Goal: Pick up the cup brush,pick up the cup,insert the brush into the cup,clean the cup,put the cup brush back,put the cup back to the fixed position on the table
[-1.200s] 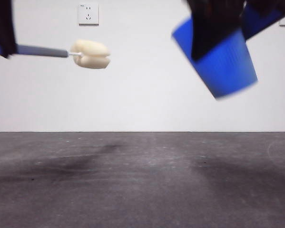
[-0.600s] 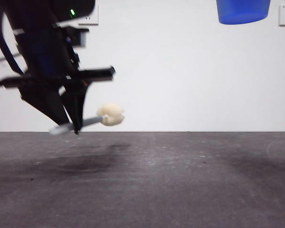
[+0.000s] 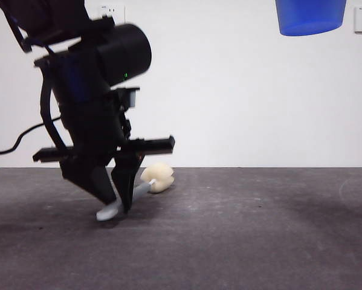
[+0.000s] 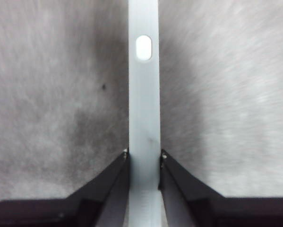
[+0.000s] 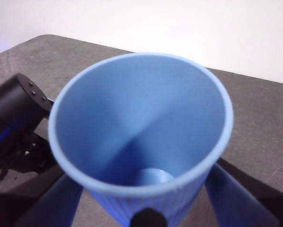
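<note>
My left gripper (image 3: 117, 202) is low at the left of the table (image 3: 241, 241), shut on the grey handle of the cup brush (image 3: 138, 188). The handle's white tip touches or nearly touches the table and the cream sponge head (image 3: 158, 177) points right, just above the surface. In the left wrist view the handle (image 4: 143, 109) runs straight between the shut jaws, with an oval hole near its end. My right gripper (image 5: 148, 218) holds the blue cup (image 5: 141, 137) upright, its mouth open toward the camera. In the front view only the cup's base (image 3: 309, 16) shows, at the top right, high above the table.
A white wall with two sockets (image 3: 111, 11) stands behind the table. A black cable (image 3: 17, 142) hangs from the left arm. The left arm's body (image 5: 13, 118) shows in the right wrist view, below and beside the cup.
The left arm has come down from high on the left to the table with the brush. The cup has risen, turned upright, and now holds still at the top right.
</note>
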Tool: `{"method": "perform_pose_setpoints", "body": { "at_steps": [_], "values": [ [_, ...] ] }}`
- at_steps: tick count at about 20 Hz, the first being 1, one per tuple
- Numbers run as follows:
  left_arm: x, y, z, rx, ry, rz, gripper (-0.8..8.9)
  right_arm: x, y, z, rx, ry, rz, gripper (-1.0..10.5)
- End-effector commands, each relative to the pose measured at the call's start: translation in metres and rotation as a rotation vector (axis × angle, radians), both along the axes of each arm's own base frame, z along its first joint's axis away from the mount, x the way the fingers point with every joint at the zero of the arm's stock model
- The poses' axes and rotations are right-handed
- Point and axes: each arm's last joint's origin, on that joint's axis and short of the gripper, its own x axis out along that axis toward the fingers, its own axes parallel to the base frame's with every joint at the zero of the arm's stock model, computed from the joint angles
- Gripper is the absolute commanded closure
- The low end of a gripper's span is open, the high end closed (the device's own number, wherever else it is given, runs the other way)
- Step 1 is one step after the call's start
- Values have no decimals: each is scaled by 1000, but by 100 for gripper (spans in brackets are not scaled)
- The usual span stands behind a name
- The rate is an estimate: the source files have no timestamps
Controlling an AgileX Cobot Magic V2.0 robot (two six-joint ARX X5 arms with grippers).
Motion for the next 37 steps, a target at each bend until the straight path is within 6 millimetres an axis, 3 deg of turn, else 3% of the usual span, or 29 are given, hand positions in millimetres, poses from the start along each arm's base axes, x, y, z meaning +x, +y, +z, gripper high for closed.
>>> {"method": "perform_pose_setpoints", "body": {
  "at_steps": [1,5,8,11,15,19,24,31,37],
  "values": [
    [0,0,-9,-3,20,36,822,0,0,2,22,1,-3,959],
    [0,-3,-9,-33,4,47,767,1,3,-1,19,19,-8,959],
    [-1,-4,-9,-67,44,31,442,10,9,-6,-3,41,-38,959],
    [-4,-5,-10,-64,63,13,427,30,17,-15,-1,89,-55,959],
    [-8,-2,-8,-31,92,-16,427,71,23,-30,31,133,-79,959],
    [-16,4,17,-18,56,-91,428,117,20,-61,65,208,-59,959],
    [-42,24,75,-34,-45,-212,428,154,25,-107,30,243,-23,959],
    [-92,64,141,-98,-204,-238,430,183,29,-152,-19,246,-30,959],
    [-113,80,160,-130,-269,-243,432,186,11,-171,-7,218,-34,959]
  ]
}}
